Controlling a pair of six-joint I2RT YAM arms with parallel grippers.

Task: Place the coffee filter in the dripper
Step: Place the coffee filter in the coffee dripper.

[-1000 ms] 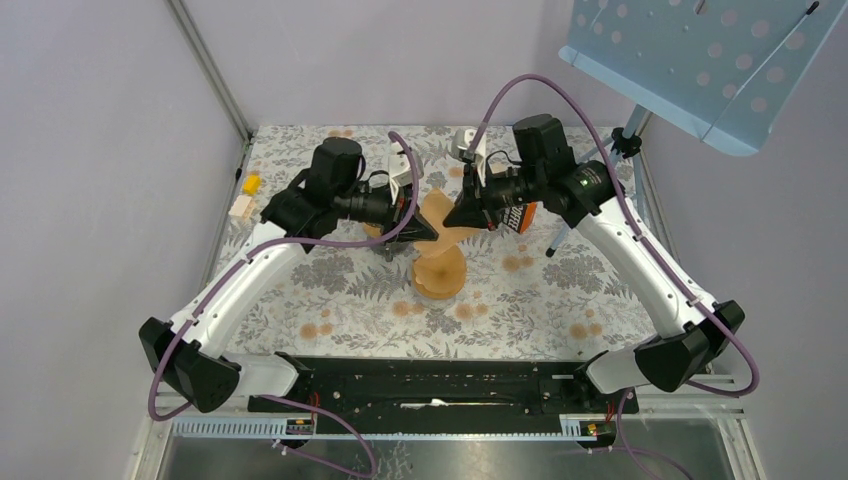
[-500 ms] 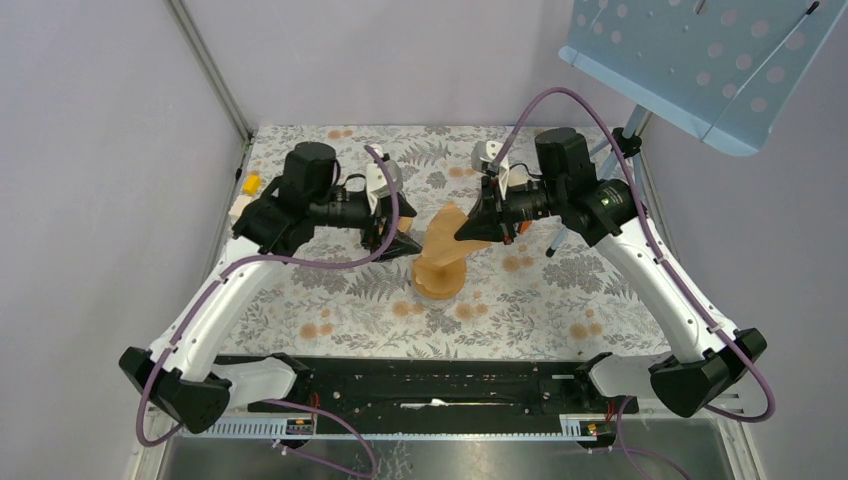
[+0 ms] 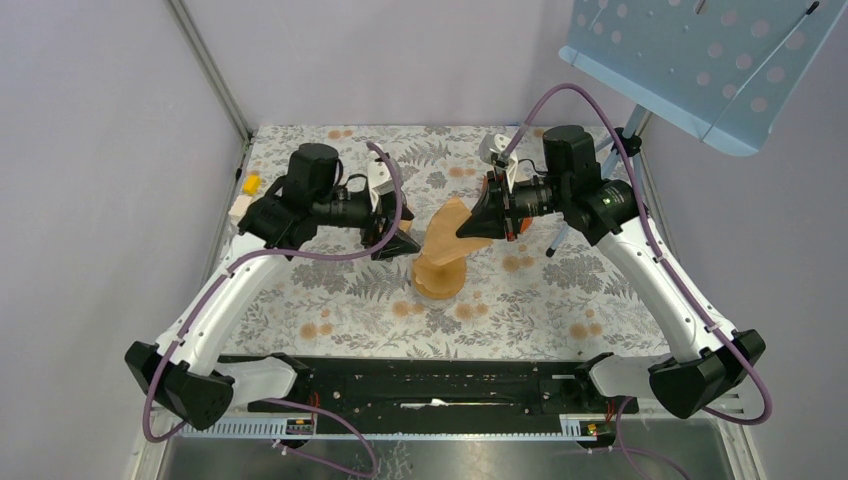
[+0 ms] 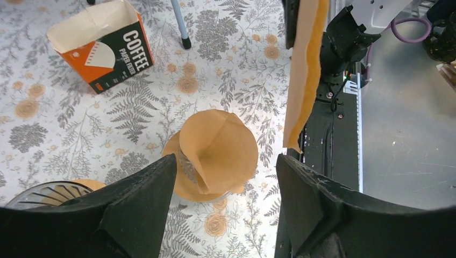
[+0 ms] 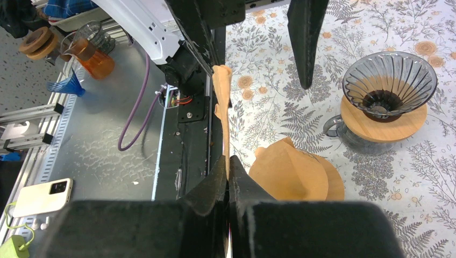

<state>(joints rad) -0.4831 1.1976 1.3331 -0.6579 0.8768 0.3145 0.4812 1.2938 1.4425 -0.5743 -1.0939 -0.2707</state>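
Note:
My right gripper (image 3: 470, 228) (image 5: 228, 158) is shut on a brown coffee filter (image 3: 447, 223), held flat and upright above the table; the right wrist view shows the filter (image 5: 222, 107) edge-on. My left gripper (image 3: 400, 243) (image 4: 226, 161) stands open with nothing between its fingers, just left of the held filter (image 4: 304, 75). The dripper (image 5: 388, 83), ribbed dark glass on a wooden collar over a glass server, sits at the left wrist view's lower left (image 4: 48, 192); the left arm hides it from above. Another brown paper cone (image 3: 438, 272) (image 4: 218, 153) (image 5: 293, 174) lies opened on a round brown base.
An orange coffee filter box (image 4: 102, 45) stands open beyond the cone. A blue perforated stand (image 3: 690, 60) on a tripod leg (image 3: 560, 238) is at the back right. Small yellow (image 3: 250, 183) and wooden (image 3: 240, 207) blocks lie at the far left edge.
The left gripper has opened, let go of the filter and drawn back to the left. The right gripper keeps the filter and has shifted slightly right and to the front.

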